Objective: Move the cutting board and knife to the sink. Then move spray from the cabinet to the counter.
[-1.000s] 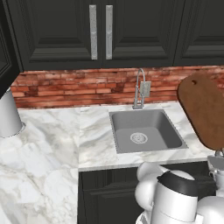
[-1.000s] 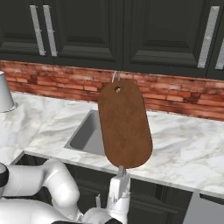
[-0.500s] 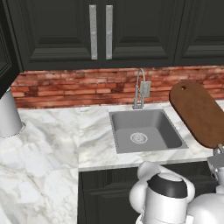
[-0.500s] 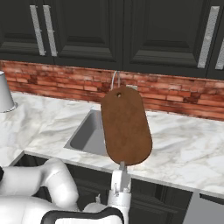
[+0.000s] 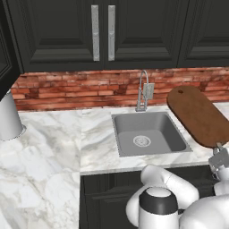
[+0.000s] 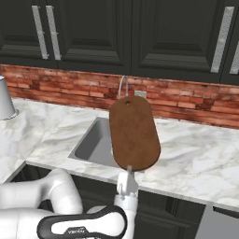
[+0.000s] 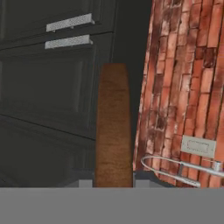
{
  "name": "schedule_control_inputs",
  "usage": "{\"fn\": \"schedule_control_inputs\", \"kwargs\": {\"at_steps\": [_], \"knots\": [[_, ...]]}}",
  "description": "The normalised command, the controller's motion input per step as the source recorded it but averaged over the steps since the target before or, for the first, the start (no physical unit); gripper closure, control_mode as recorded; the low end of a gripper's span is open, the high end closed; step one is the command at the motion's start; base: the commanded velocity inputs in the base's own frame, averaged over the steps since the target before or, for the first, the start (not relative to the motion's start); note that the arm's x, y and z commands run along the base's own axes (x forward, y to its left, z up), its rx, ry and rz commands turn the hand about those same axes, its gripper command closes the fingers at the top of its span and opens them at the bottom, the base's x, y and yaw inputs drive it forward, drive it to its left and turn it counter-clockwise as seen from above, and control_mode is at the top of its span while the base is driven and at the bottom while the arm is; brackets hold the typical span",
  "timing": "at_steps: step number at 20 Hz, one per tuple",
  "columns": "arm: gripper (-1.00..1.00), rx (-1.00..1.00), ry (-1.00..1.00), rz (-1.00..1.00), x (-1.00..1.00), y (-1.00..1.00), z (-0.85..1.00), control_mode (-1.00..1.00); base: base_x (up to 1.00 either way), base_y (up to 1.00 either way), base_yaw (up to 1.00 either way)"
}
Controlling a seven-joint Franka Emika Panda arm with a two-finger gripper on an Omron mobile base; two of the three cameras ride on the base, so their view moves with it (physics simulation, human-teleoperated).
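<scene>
Currently the gripper (image 6: 128,172) is clamped on the near end of the cutting board (image 6: 134,132), holding it lifted and tilted above the counter (image 6: 196,161), at the right side of the sink (image 5: 147,134).

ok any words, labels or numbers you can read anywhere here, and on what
Small pale lettering on the dark band of the robot's arm in the right base view: too small and blurred to read.
Cutting board, cabinets, brick wall, counter, sink: no text.
</scene>
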Motion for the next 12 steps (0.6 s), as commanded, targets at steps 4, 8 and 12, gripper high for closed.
{"fn": "schedule_control_inputs", "kwargs": {"at_steps": [4,8,12], "knots": [[1.0,-0.01,0.09,0.0,0.03,0.07,0.0,-1.0,0.0,0.0,0.0],[1.0,-0.01,0.21,0.0,0.0,0.03,0.0,-1.0,0.0,0.0,0.0],[1.0,0.0,0.35,0.0,0.0,0.0,0.0,-1.0,0.0,0.0,0.0]]}}
